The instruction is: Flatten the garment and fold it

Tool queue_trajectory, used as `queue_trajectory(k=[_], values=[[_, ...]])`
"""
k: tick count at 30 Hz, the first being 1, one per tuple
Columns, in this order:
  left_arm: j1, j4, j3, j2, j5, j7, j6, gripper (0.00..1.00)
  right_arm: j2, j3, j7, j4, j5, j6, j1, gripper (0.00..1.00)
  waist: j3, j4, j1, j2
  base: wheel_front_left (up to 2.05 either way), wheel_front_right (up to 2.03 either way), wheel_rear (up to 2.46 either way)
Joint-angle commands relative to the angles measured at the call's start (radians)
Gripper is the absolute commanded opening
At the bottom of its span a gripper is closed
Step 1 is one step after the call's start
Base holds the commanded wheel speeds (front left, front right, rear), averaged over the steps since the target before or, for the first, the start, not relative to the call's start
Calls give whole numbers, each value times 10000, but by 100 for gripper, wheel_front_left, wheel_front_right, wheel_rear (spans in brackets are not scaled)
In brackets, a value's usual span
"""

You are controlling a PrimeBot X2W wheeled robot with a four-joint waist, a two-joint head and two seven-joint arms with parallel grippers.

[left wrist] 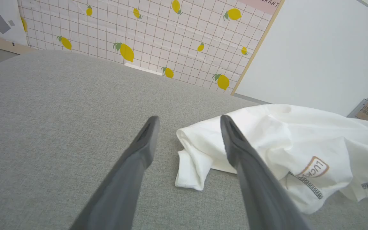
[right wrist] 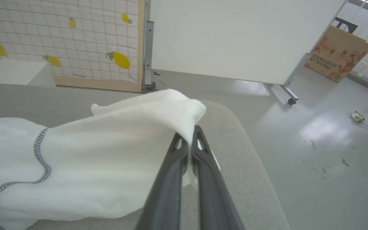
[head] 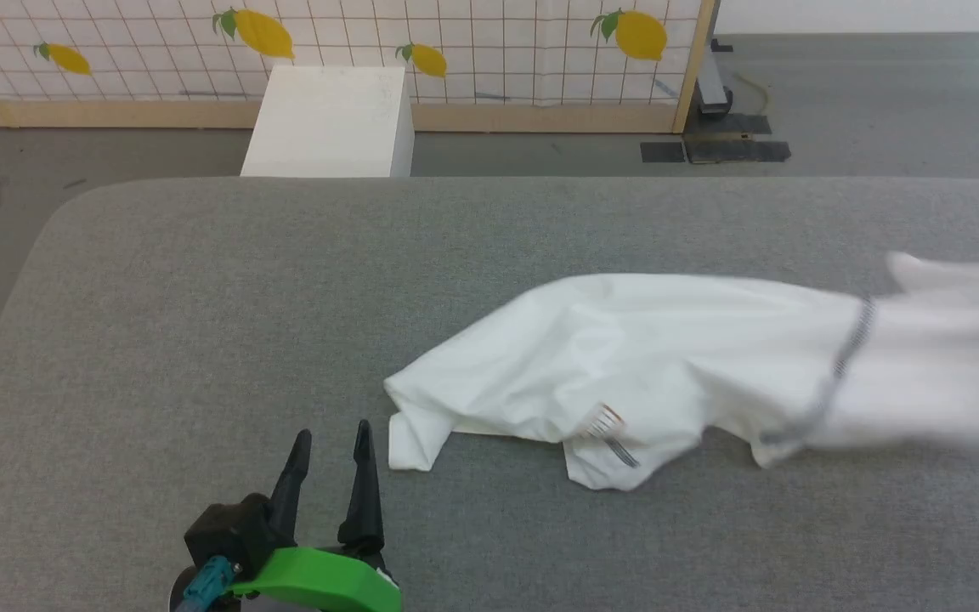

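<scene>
White long-sleeved shirt (head: 668,357) is lying crumpled on the grey counter (head: 200,297), with its tan neck label (head: 604,421) facing up near the front hem of the heap. Left of the label, a doubled-over end of the fabric (head: 409,442) is resting on the counter. Right of the label, the cloth is stretching out past a dark zigzag seam (head: 851,353) and is blurring in the head view. Right hand (right wrist: 188,132) is working far to the right of the label, clenched on a thin edge of the shirt and holding it lifted clear of the counter. Left hand (head: 332,429) is hovering low, well left of the label and just short of the doubled-over end, fingers spread wide and grasping nothing. Judgement: flattening is only beginning and no fold is made yet. Risks: the pinch is taking only a little thin cloth, so a firm pull may be slipping it free. With the end left of the label unanchored, the whole shirt may be dragging rightward toward the counter's rounded corner instead of spreading. The left hand may also be catching two layers at the doubled-over end.
</scene>
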Motion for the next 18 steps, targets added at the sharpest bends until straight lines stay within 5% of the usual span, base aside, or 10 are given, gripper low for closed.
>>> queue_trajectory(k=[1,6,12,13,15,16,18], values=[[140,28,31,12,71,-38,-72,100,183,-552,6,-31,-174,-19,655,0,118,125,0,-1,0,0,0],[164,49,31,152,83,31,-76,100,858,-1958,-305,501,-681,-19,2271,0,230,291,0,-1,0,0,0],[179,-74,47,305,64,218,-27,100,1507,-1970,-971,1666,-821,-19,2613,0,186,356,0,-1,0,0,0],[188,-103,49,325,66,244,-6,100,1520,-1845,-1109,1804,-837,-19,2530,7,172,347,0,-1,0,0,0],[214,-153,60,351,65,277,38,100,1486,-1671,-1371,1918,-869,-19,2291,49,144,304,0,-1,0,0,0],[225,-176,61,358,66,286,56,100,1437,-1583,-1457,1918,-896,-19,2177,100,132,280,0,-1,0,0,0],[245,-218,50,358,63,294,84,100,1317,-1350,-1612,1770,-855,-19,1910,100,108,226,0,-1,0,0,0]])
